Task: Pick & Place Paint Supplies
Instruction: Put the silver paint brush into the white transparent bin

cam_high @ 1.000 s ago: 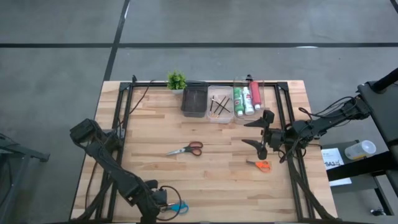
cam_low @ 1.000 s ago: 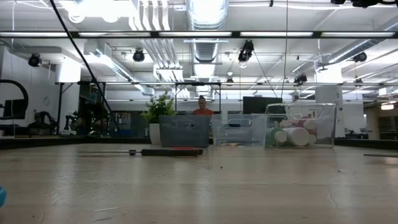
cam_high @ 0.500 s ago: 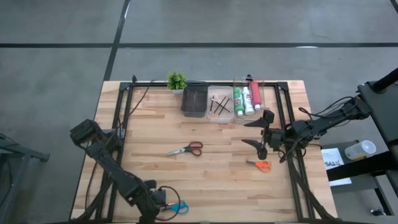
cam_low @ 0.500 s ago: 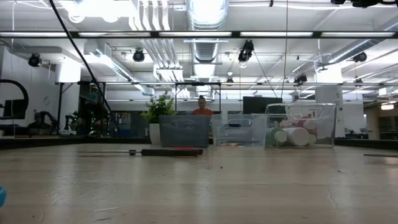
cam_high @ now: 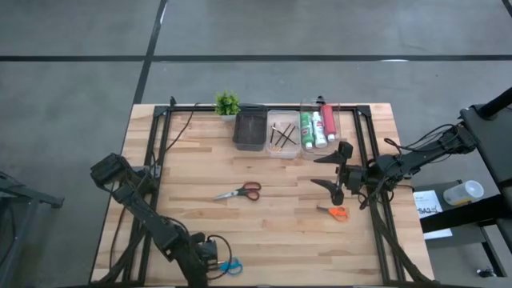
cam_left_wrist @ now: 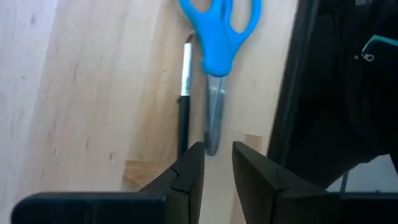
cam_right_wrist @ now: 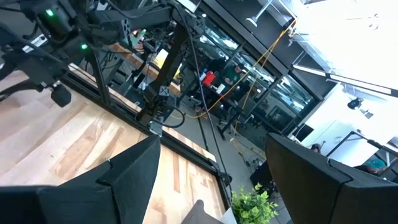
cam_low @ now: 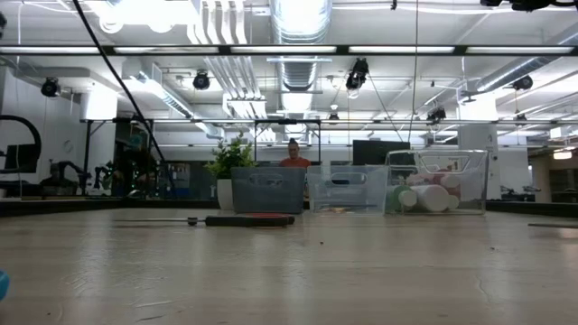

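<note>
Blue-handled scissors (cam_left_wrist: 219, 37) lie flat near the table's near edge, beside a thin dark brush (cam_left_wrist: 183, 118). My left gripper (cam_left_wrist: 217, 163) hangs over them, pointing steeply down and open, one finger on each side of the blade tip (cam_left_wrist: 212, 144). I cannot tell whether the fingers touch it. The high view shows this gripper (cam_high: 213, 264) next to the blue handles (cam_high: 233, 266). Red-handled scissors (cam_high: 240, 192) lie mid-table and orange-handled scissors (cam_high: 337, 212) at the right. My right gripper (cam_high: 335, 170) waits above the orange scissors, open wide and holding nothing.
At the far edge stand a dark bin (cam_high: 250, 130), a clear bin with brushes (cam_high: 283, 137), a clear bin with paint tubes (cam_high: 318, 126) and a small potted plant (cam_high: 227, 103). Black frame rails (cam_high: 154, 160) run along both table sides. People and equipment show in the room behind.
My left gripper has tipped more steeply downward over the blue scissors; its finger gap is unchanged. The scissors and brush lie where they were.
</note>
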Controlling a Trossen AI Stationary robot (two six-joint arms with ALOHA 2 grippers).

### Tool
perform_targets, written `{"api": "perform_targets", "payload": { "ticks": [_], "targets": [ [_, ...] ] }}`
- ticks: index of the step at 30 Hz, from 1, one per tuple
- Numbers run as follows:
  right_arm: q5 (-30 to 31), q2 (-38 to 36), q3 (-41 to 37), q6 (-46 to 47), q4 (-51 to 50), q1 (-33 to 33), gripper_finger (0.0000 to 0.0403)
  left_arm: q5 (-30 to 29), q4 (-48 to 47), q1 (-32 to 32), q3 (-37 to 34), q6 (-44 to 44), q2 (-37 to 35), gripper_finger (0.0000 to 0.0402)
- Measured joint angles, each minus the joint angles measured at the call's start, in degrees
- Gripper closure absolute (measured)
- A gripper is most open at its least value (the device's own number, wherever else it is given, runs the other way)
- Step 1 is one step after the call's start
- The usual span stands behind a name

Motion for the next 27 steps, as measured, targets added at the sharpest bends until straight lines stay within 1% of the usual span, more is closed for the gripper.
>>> {"api": "perform_targets", "payload": {
  "ticks": [9,16,19,24,27],
  "targets": [
    [0.0,0.0,0.0,0.15,-0.02,0.0,0.0115,0.01,4.12,0.0,-4.63,-0.98,-0.16,0.0309],
    [0.0,0.0,0.0,0.06,0.0,0.0,0.0115,0.31,3.58,0.18,-5.29,0.31,-0.75,0.0309],
    [0.0,0.0,0.01,0.23,-0.02,-0.01,0.0115,0.5,-0.6,0.23,-4.62,0.65,-1.98,0.0309],
    [0.0,0.0,0.0,0.28,-0.02,0.0,0.0115,0.49,-12.37,0.5,-2.2,-4.24,-6.23,0.0309],
    [0.0,0.0,0.02,0.0,-0.02,-0.02,0.0115,0.56,-19.31,0.9,-1.13,-5.61,-9.16,0.0309]
  ]
}}
